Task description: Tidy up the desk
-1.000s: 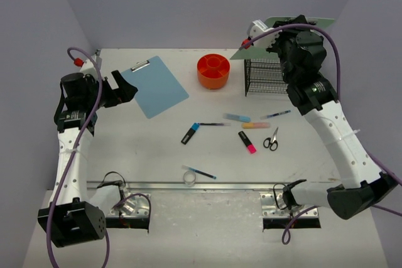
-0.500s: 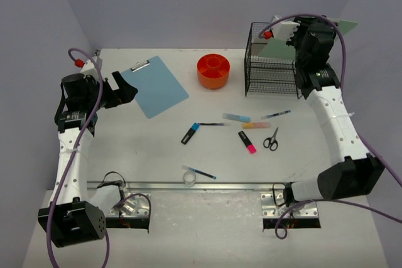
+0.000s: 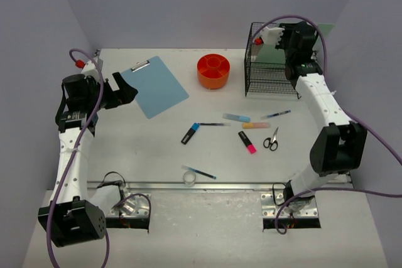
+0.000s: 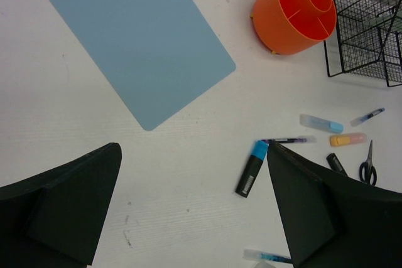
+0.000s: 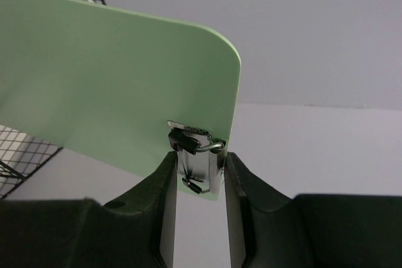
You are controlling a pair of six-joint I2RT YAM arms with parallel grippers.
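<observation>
Right wrist view showed the right gripper (image 5: 200, 169) closed narrowly on the metal clip (image 5: 196, 152) of the green clipboard (image 5: 113, 73), so the board hung from its jaws with rack (image 5: 19, 155) wires showing at its lower left. From the top view the board was up at the rack (image 3: 270, 73) in the far right corner of the desk (image 3: 138, 155), partly seen through the wires. Whether its lower edge had entered the rack could not be told. The left gripper (image 3: 122, 89) hovered with its jaws wide and empty just beside the blue clipboard (image 3: 156, 86) on the left of the desk. The step in hand looked like filing the green clipboard into the rack. The next move probably called for keeping the board upright, lining its edge up with a gap between the wires, lowering it until it rested, and only then letting go of the clip. A tilted board could catch on the top wires or nudge the light rack. Much of the tidying seemed left to do: the blue clipboard, the highlighters (image 3: 237, 117), the pens (image 3: 201, 172), the scissors (image 3: 271, 139) and the tape (image 3: 190, 178) lay loose on the desk, and the orange caddy (image 3: 213, 70) beside the rack looked empty.
</observation>
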